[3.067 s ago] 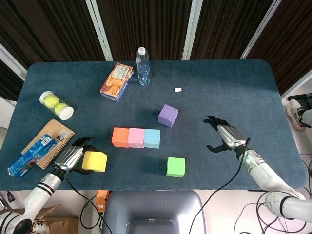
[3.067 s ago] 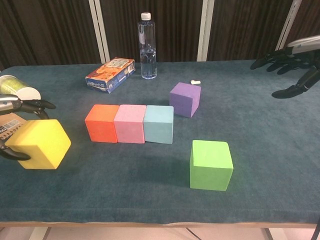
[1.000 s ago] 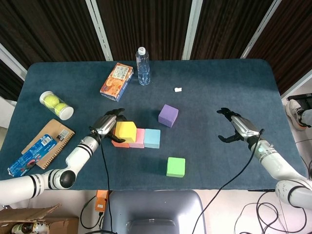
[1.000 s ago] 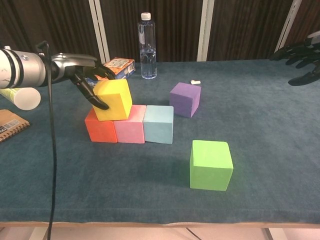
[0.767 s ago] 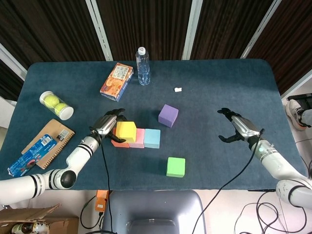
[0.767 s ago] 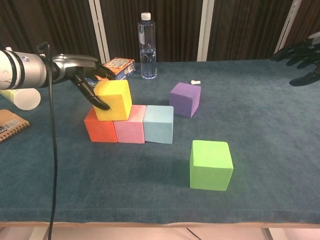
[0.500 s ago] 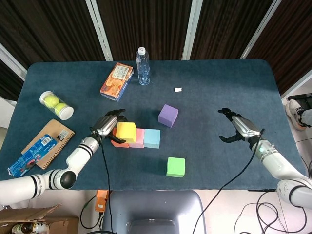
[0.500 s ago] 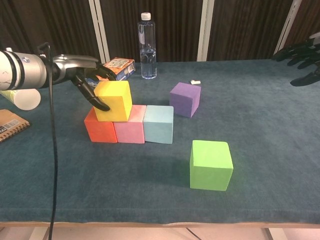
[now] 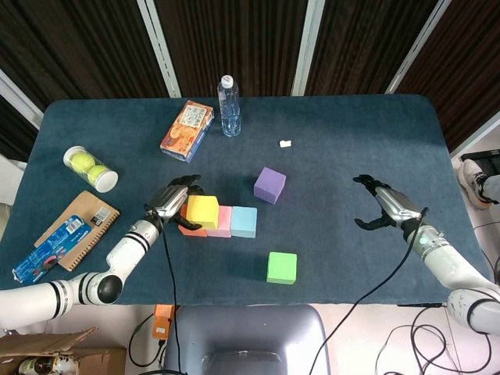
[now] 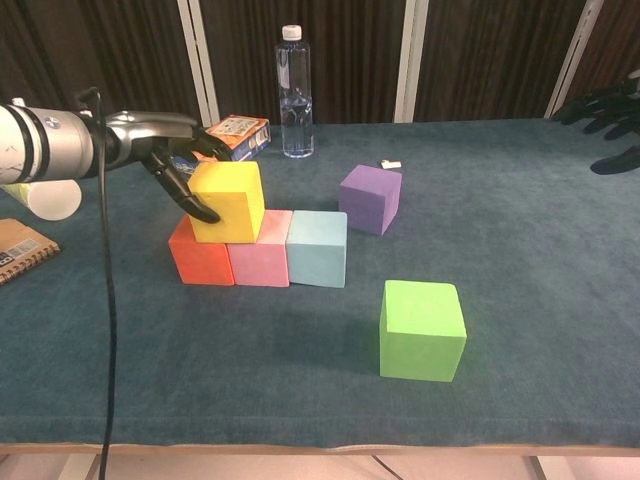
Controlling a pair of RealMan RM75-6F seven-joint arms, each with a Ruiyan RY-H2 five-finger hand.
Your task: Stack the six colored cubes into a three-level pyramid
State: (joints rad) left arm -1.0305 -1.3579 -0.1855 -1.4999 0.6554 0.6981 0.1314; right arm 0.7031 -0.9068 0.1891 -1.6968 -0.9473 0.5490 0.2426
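Yellow cube (image 10: 228, 201), gripped by left robot hand (image 10: 172, 150), rests atop orange cube (image 10: 201, 255) and pink cube (image 10: 259, 252); right robot hand (image 9: 384, 208) spread, empty.

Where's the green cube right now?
In the head view, the green cube sits alone near the table's front edge, in front of the blue cube, right of centre.

Dark slatted wall panels (image 9: 234, 31) with pale strips behind a blue-carpeted table (image 9: 351, 141).
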